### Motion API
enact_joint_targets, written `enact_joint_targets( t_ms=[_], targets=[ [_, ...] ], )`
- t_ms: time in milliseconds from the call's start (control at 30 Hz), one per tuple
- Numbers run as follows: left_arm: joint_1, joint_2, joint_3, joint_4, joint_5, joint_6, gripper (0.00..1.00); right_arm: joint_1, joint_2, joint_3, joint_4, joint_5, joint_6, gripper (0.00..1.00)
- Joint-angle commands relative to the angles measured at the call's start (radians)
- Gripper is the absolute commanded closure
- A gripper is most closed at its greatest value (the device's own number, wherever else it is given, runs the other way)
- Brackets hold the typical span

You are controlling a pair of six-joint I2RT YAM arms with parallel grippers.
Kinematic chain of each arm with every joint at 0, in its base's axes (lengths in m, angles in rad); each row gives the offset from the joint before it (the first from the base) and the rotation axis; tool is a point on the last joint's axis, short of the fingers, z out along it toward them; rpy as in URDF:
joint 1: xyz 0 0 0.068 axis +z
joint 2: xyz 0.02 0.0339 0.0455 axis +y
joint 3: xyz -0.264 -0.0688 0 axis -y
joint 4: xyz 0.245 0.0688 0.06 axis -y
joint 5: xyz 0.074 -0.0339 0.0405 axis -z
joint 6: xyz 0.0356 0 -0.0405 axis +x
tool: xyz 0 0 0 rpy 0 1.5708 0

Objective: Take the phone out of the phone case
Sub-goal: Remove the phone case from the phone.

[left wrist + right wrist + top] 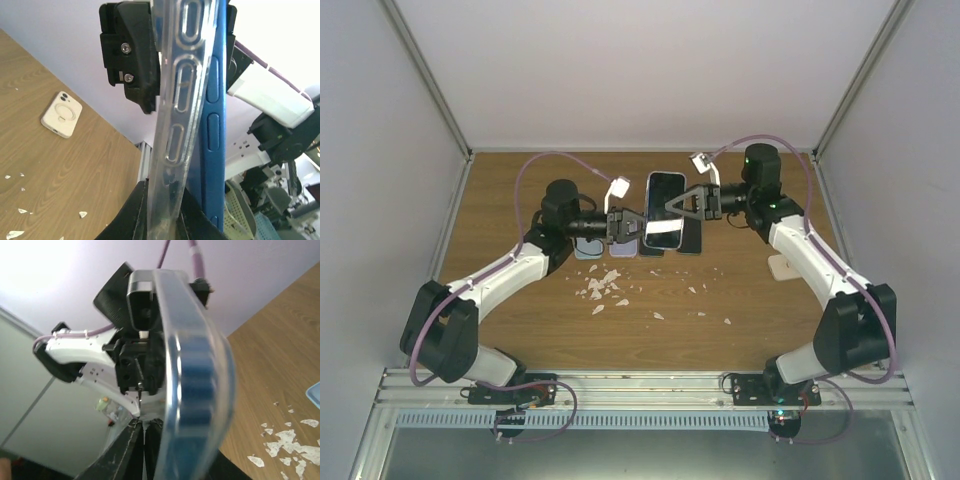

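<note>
no text, label, brand or number is legible on anything.

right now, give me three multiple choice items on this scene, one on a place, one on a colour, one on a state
1. Where is the white phone case?
a) lying on the table
b) between the right fingers
c) on an arm base

2. What colour is the phone held up with the clear phone case?
a) red
b) blue
c) green

3. How do the left fingers stand?
a) wide open over the table
b) shut on the clear phone case
c) resting flat on the table

Answers: 1 a, since it lies alone on the wood in the left wrist view. 2 b, since the blue phone shows its edge beside the case. 3 b, since the case runs down between them.
</note>
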Motion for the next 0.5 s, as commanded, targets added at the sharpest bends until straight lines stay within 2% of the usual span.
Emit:
enact_joint_targets(
  t_ms=[0, 100, 233, 467],
  targets=[
    [0.049, -0.051, -0.029, 0.172, -0.079, -0.153, 1.00, -0.020, 0.033, 0.079, -0.079, 0.081, -0.065, 0.74],
    [0.083, -0.053, -0.072, 0.215, -0.099, -0.229, 1.00, -0.032, 0.043, 0.133, -0.166, 0.125, -0.143, 0.58],
    [0.111, -0.059, -0.097, 0.218, -0.118, -0.269, 1.00, -0.059, 0.045, 0.152, -0.194, 0.172, -0.175, 0.41],
    [0.138, -0.067, -0.097, 0.131, -0.173, -0.314, 1.00, -0.063, 0.026, 0.214, -0.283, 0.344, -0.324, 0.29]
  ],
)
